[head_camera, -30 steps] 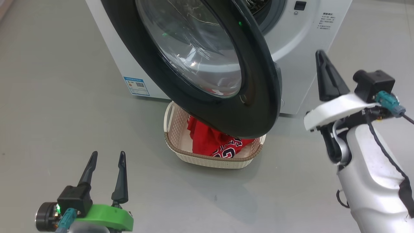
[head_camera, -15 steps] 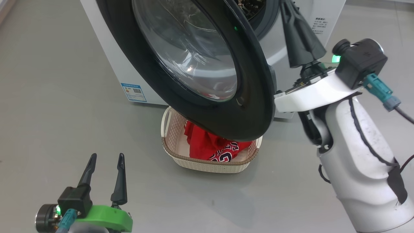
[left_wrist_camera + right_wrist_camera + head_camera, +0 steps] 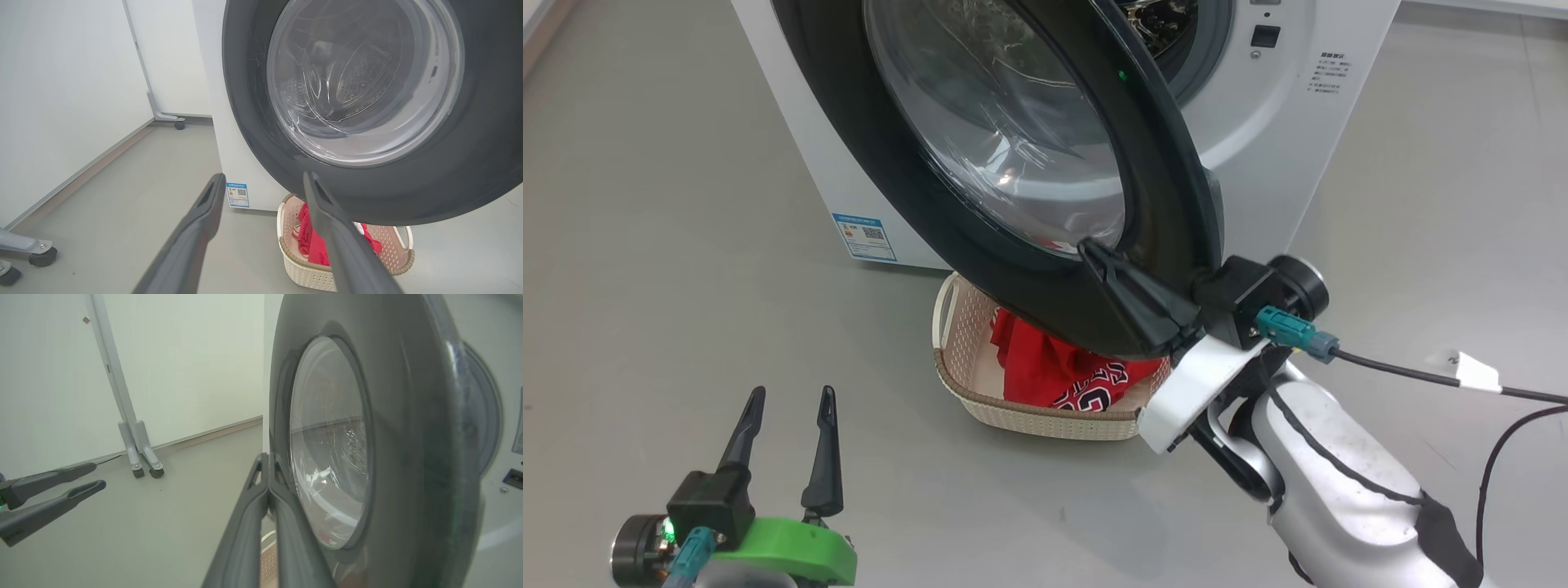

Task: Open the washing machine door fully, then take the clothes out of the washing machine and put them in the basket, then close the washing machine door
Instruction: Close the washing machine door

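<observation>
The washing machine door (image 3: 1013,163) stands partly open, its black rim and glass bowl swung out over the basket (image 3: 1045,416). The clothes (image 3: 1054,371), red with lettering, lie in the cream basket under the door's lower edge. The white washing machine (image 3: 1258,147) shows a bit of steel drum (image 3: 1160,16) past the door. My right gripper (image 3: 1092,247) is shut and empty, its fingers lying along the outer face of the door's lower rim; I cannot tell whether they touch. My left gripper (image 3: 792,396) stands open and empty at the lower left, well short of the basket. The left wrist view looks at the door (image 3: 367,102) and the basket (image 3: 302,269).
A blue label (image 3: 864,237) marks the machine's lower corner. A black cable with a white tag (image 3: 1474,371) trails right from my right wrist. White panels on caster feet (image 3: 141,465) stand along the wall to the left. Grey floor surrounds the basket.
My right arm swung from beside the machine front, left onto the door's lower outer rim. The left gripper and the door stayed put. The camera shifted slightly.
</observation>
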Robot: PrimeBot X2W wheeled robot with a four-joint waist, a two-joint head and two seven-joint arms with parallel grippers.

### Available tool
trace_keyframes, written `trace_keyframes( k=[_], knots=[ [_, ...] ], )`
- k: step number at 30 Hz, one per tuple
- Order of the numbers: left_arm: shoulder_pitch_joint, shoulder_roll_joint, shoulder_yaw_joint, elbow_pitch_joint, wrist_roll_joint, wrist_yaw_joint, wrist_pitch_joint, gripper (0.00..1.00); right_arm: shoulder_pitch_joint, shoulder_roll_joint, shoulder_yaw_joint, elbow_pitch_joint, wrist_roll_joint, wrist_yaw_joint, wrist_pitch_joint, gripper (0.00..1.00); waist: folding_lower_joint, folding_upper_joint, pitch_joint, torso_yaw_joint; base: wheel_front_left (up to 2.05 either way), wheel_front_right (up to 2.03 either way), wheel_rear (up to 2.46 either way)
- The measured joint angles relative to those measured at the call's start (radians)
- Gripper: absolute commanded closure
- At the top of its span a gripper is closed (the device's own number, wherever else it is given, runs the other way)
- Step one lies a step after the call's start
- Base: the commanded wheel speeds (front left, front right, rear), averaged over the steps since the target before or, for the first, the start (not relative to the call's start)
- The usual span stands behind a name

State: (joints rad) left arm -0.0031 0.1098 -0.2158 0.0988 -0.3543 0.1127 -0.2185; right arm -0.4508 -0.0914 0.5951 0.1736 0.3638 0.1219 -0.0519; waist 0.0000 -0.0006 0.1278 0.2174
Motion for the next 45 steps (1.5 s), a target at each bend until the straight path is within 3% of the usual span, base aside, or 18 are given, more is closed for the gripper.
trace_keyframes(
  k=[19,32,45],
  knots=[
    [-0.003,0.000,-0.003,-0.002,0.003,0.000,-0.003,0.00,-0.008,-0.026,-0.070,0.126,0.013,-0.001,0.014,1.00,0.0000,0.0000,0.034,0.002,0.00,0.00,0.00],
    [-0.021,-0.003,-0.009,-0.009,0.003,0.000,-0.009,0.00,-0.063,-0.030,-0.116,0.147,0.023,-0.003,-0.007,1.00,0.0000,0.0000,0.067,0.000,0.00,0.00,0.00],
    [-0.060,-0.021,-0.026,-0.020,0.006,0.000,-0.012,0.00,-0.168,-0.077,-0.171,0.176,0.023,-0.010,-0.015,1.00,0.0000,0.0000,0.132,0.009,0.00,0.00,0.00]
  ],
)
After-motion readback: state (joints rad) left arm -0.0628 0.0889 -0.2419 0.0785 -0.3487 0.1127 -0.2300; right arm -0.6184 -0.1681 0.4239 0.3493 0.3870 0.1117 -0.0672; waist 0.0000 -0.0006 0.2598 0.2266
